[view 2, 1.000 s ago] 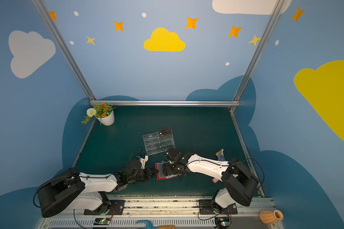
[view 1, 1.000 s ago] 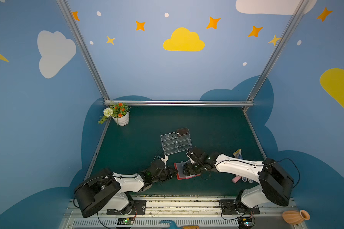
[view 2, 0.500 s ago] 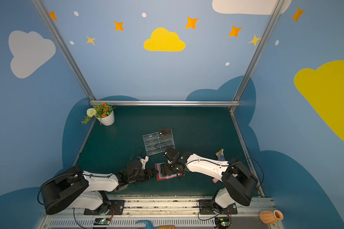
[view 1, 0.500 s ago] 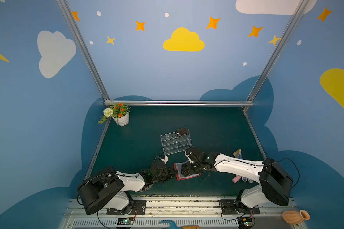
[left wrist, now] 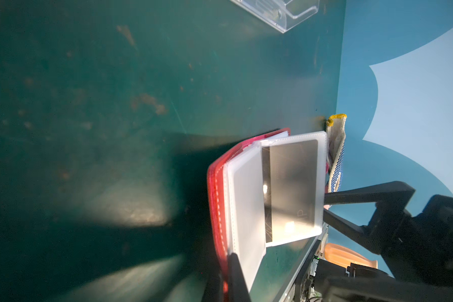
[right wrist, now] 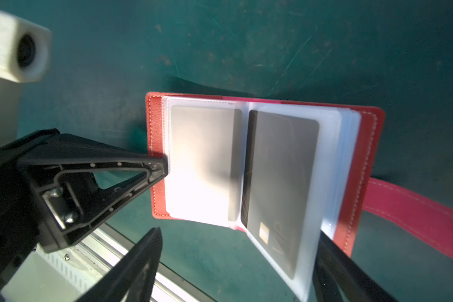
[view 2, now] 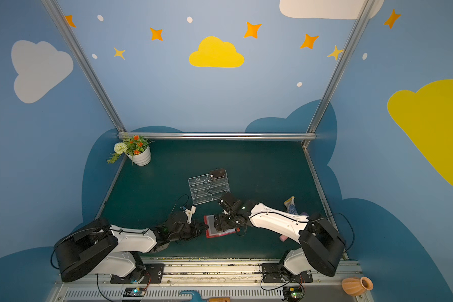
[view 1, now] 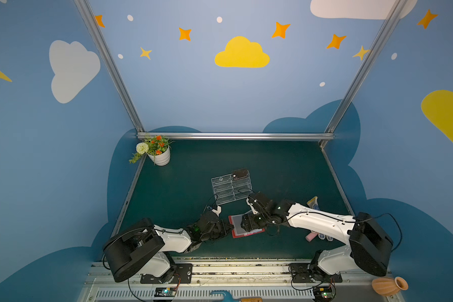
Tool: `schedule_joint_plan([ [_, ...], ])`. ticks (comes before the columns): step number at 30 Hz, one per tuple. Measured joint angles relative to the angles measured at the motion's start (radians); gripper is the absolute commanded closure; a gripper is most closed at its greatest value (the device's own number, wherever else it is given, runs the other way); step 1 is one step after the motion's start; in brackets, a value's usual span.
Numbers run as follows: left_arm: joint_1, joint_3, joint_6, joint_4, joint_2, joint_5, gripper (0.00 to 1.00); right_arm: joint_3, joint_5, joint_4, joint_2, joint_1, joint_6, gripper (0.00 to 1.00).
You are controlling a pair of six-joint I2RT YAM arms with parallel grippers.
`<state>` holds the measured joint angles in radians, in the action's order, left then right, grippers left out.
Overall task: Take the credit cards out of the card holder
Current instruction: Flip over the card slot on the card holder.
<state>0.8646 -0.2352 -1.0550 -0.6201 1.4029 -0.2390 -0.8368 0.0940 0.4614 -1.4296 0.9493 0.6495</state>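
Credit cards (right wrist: pixel 283 183) lie tucked inside the red card holder (right wrist: pixel 364 162), open on the table (right wrist: pixel 246 39), its cover pinched by the closed left gripper (right wrist: pixel 164 167); the wide-open right gripper (left wrist: pixel 326 203) could nip the floppy sleeve (right wrist: pixel 330 157) instead of a card and drag everything.

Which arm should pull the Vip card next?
Probably right. Right hand is open, straddling the Vip card in its sleeve. Left hand is shut on the card holder cover edge, steadying it.
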Motion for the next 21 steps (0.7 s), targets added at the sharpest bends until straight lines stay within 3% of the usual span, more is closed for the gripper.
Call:
schedule_joint_plan([
  [3, 0.0, 0.0, 0.003, 0.016, 0.0, 0.003, 0.9, 0.019, 0.007, -0.01, 0.013, -0.012, 0.001, 0.26],
  [8, 0.0, -0.003, 0.002, 0.053, -0.021, 0.019, 0.64, 0.034, 0.023, -0.021, 0.019, -0.021, 0.004, 0.36],
  [12, 0.002, -0.007, 0.003, 0.113, -0.081, 0.052, 0.52, 0.04, 0.031, -0.032, 0.023, -0.025, 0.005, 0.44],
  [19, 0.002, -0.01, 0.003, 0.274, -0.279, 0.114, 0.45, 0.042, 0.043, -0.045, 0.023, -0.028, 0.009, 0.52],
  [21, 0.002, -0.018, 0.003, 0.317, -0.346, 0.125, 0.43, 0.042, 0.045, -0.045, 0.024, -0.032, 0.009, 0.58],
])
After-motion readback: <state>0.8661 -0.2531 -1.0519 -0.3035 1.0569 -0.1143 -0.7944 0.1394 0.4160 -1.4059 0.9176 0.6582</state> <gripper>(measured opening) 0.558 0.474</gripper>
